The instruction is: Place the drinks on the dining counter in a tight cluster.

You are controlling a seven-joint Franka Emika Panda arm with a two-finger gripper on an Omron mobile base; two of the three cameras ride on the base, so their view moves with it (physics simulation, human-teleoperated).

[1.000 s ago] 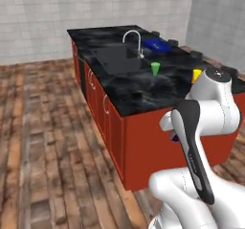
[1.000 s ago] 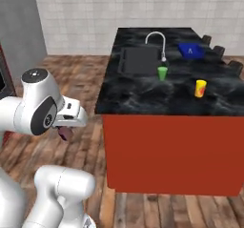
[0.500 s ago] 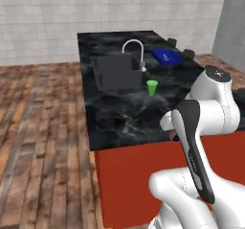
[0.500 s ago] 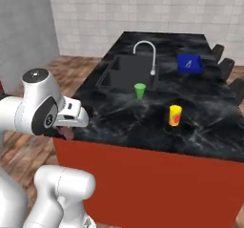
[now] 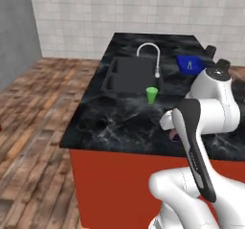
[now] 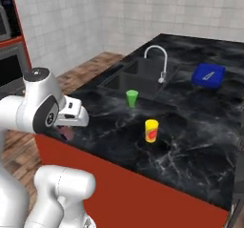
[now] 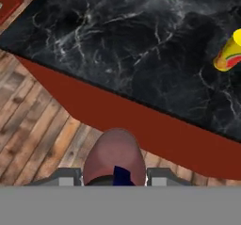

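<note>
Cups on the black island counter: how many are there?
2. The green cup stands near the sink; the yellow cup with a red mark stands closer to the counter's front edge. Others may be hidden.

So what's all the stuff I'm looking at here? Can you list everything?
dining counter: one, black marbled top on a red base, middle of the room.
sink: one, dark, sunk into the counter top.
faucet: one, pale and curved, beside the sink.
green cup: one, green, on the counter in front of the sink.
yellow cup: one, yellow with a red mark, on the counter nearer the front edge.
blue object: one, blue, far side of the counter.
purple bottle: one, purplish, between the finger tips, off the counter's edge over the floor.
gripper: one, shut on the bottle.
</note>
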